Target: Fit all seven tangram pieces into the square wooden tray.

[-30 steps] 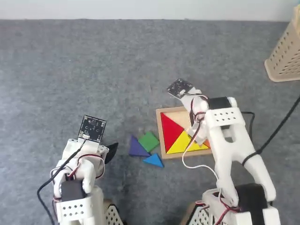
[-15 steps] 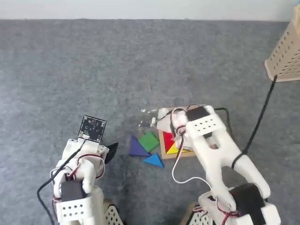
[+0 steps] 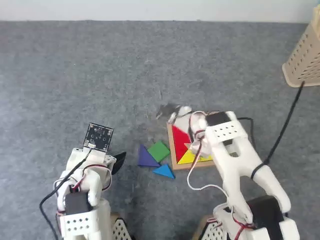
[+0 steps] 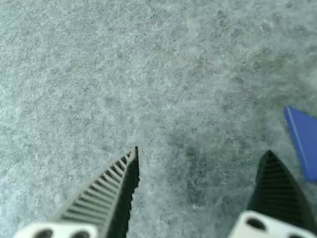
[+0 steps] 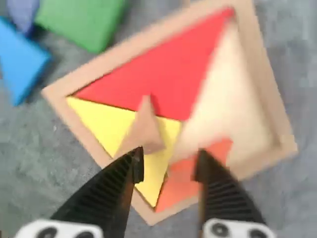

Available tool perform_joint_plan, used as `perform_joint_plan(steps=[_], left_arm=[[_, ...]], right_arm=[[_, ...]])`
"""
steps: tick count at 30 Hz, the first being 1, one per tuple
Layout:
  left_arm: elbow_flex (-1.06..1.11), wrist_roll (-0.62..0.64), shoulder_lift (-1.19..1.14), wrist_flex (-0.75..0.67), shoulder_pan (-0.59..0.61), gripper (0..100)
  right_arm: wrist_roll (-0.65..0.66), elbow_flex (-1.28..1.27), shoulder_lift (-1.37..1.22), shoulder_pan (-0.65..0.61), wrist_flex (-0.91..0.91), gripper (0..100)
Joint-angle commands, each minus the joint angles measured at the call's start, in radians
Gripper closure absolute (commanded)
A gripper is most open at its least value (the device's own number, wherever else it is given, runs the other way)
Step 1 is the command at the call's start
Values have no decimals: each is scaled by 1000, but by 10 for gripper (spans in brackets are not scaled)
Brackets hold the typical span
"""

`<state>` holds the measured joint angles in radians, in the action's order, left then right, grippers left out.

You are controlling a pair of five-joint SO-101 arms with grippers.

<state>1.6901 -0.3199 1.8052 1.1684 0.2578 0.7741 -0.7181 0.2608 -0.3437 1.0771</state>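
Since a second ago my right arm has been shifting slightly rightward over the tray [image 3: 169, 131]. It is now covering the tray's right half, while my left arm and the loose pieces are staying where they were.

My right pincer [image 5: 168, 153] is hovering low over the tray with its jaws parted narrowly and gripping nothing. My left pincer [image 4: 200, 153] is hanging wide open over the bare grey surface [image 3: 75, 75], on my near left.

The tray is lying right of centre, nearly square to me. Inside it, the red triangle [image 5: 168, 79] is running its long edge along the left wall and pointing its tip at the tray's middle. The yellow triangle [image 5: 101, 121] is lying with its long edge along the near wall, its tip also pointing inward. An orange piece [image 5: 181, 186] is sitting beside the yellow one against the right wall, and bare wood is showing beyond it.

Three pieces are waiting just outside the tray's left wall:
- The green square [image 3: 159, 150] is standing on a corner, nearest the wall.
- The indigo triangle [image 3: 146, 157] is touching the square and pointing its tip away from me.
- The blue triangle [image 3: 164, 171] is lying near the tray's near-left corner.

Open felt is stretching far and left of them. A perforated basket [image 3: 304, 55] is standing well apart at the far right edge.
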Motion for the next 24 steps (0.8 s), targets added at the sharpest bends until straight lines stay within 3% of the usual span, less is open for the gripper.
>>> perform_joint_plan(steps=[1, 7, 12, 16, 24], left_arm=[[-5, -2, 15, 5, -2, 647], [-5, -2, 15, 5, -2, 647], [-5, -2, 15, 5, -2, 647], [-5, -2, 15, 5, -2, 647], [-5, -2, 15, 5, -2, 647]], right_arm=[[-264, 55, 91, 71, -21, 971], [-407, -153, 394, 54, -56, 992], [-404, -408, 624, -41, -150, 992], [-407, -474, 607, -102, -199, 992], [-407, -465, 450, -105, -292, 992]])
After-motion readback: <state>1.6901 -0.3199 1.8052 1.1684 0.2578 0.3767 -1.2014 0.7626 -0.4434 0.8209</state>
